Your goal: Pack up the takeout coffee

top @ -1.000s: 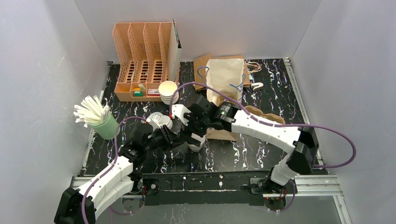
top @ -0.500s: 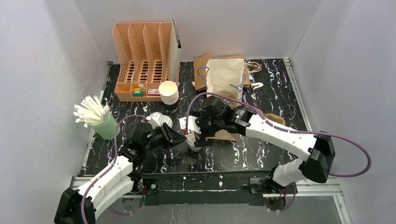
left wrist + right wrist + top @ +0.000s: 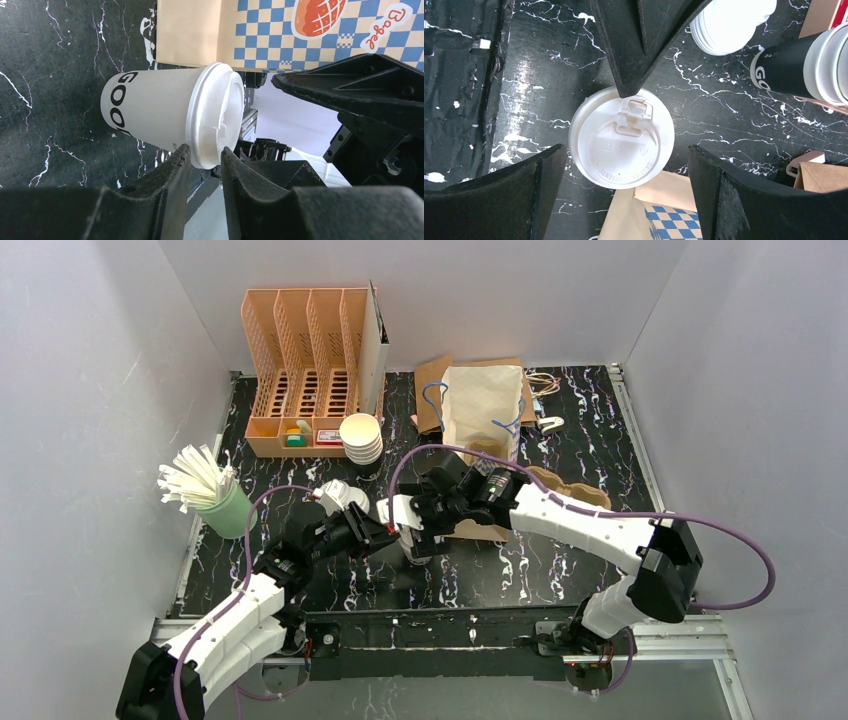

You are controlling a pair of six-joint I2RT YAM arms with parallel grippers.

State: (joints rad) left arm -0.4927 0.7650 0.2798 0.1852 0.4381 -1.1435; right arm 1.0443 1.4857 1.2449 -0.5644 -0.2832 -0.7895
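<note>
The takeout coffee (image 3: 150, 107) is standing upright on the black table (image 3: 560, 570), near the front middle, with its white lid (image 3: 621, 145) already seated. Its long axis is running straight up, base on the table and lid facing the ceiling, and the sip tab is pointing towards your left arm. The cup is only looking tipped in the left wrist view because that camera is rolled.

Over the last second your right gripper (image 3: 626, 155) has been turning almost on the spot. It is now hanging directly above the cup, with its jaws spread wide, one either side of the lid, clear of it and holding nothing.

Your left gripper (image 3: 204, 152) has been staying at the cup. Its fingers are standing only narrowly apart with the lid's rim between them, but you cannot tell from here whether they are actually pinching it.

I am reading this as lidding done and a handover starting, with the right arm lining up to carry the cup to the brown tray (image 3: 580, 485), which is lying partly behind that arm.

A checked paper bag (image 3: 280, 30) is standing upright just beside the cup, and a stack of spare lids (image 3: 729, 20) is sitting further back
</note>
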